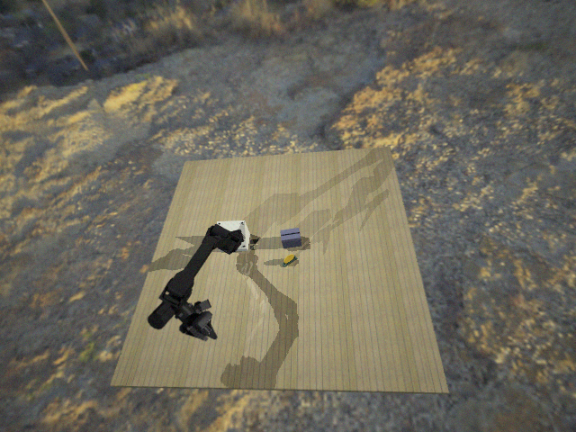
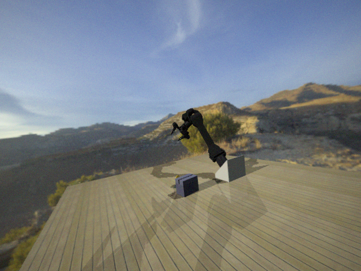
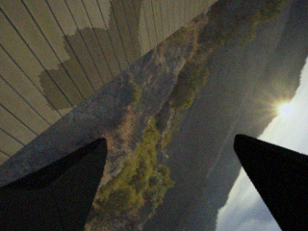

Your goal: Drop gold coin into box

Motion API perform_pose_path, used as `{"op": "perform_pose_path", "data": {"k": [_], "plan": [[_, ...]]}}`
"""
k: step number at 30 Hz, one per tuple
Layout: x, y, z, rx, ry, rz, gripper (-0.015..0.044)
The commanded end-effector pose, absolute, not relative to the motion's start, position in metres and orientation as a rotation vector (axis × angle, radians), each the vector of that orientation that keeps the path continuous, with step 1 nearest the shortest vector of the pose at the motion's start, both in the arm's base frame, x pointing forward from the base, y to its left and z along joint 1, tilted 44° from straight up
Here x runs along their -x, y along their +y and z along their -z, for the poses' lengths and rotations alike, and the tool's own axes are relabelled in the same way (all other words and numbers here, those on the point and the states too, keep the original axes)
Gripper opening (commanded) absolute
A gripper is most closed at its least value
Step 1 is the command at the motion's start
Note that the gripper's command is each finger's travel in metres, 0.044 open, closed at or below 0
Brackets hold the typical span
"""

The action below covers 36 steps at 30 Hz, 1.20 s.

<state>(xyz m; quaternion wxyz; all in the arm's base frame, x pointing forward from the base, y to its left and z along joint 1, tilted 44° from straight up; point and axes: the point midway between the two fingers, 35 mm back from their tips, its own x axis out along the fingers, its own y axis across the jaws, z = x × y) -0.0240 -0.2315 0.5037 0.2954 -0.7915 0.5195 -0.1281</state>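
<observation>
Gripper [image 1: 210,328] raised high, jaws wide apart and holding nothing, well apart from coin [image 1: 289,258], coin upright in holder [image 1: 291,263] near box [image 1: 291,237], on deck [image 1: 353,325].

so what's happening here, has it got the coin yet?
Not yet. The arm is raised high, away from everything, with the gripper open and holding nothing; the wrist view shows only deck edge and landscape between the fingers. The coin stands in its holder on the deck, beside the grey box, whose slot is visible in the lid. No approach has begun.
</observation>
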Motion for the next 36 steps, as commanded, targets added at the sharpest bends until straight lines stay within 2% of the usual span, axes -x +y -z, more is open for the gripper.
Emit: {"op": "perform_pose_path", "data": {"k": [1, 9, 21, 29, 36], "plan": [[0.024, -0.233, -0.503, 2.095, 1.374, 0.344, 0.0374], [-0.016, -0.281, -0.44, 1.607, 1.104, 0.357, 0.0164], [-0.13, -0.288, -0.323, 0.92, 1.03, 0.108, 0.0161], [-0.196, -0.246, -0.247, 0.575, 1.219, -0.039, 0.0161], [-0.232, -0.191, -0.195, 0.45, 1.473, -0.073, 0.0161]]}}
